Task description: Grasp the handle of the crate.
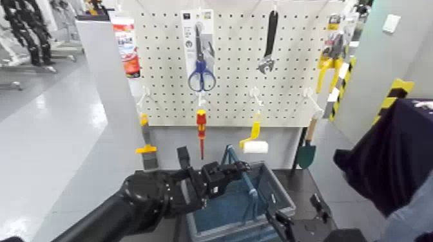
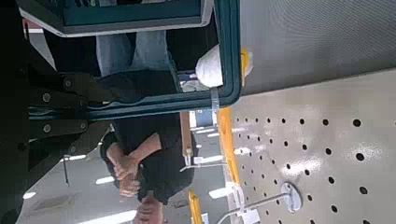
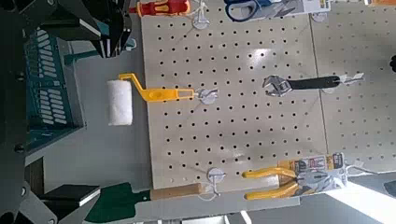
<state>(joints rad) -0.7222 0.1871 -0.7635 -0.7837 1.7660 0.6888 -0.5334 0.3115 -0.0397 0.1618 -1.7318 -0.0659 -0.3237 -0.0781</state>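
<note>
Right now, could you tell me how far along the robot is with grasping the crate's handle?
Done: the left gripper has reached the crate and sits at the upper end of the raised teal handle. In hand: the gripper is shut at the bar; the head view does not show whether the fingers already enclose it. Left: a confirmed grip. The right gripper waits low at the crate's near right corner.

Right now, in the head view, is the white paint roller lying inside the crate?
No. The paint roller hangs on the pegboard, above the crate.
</note>
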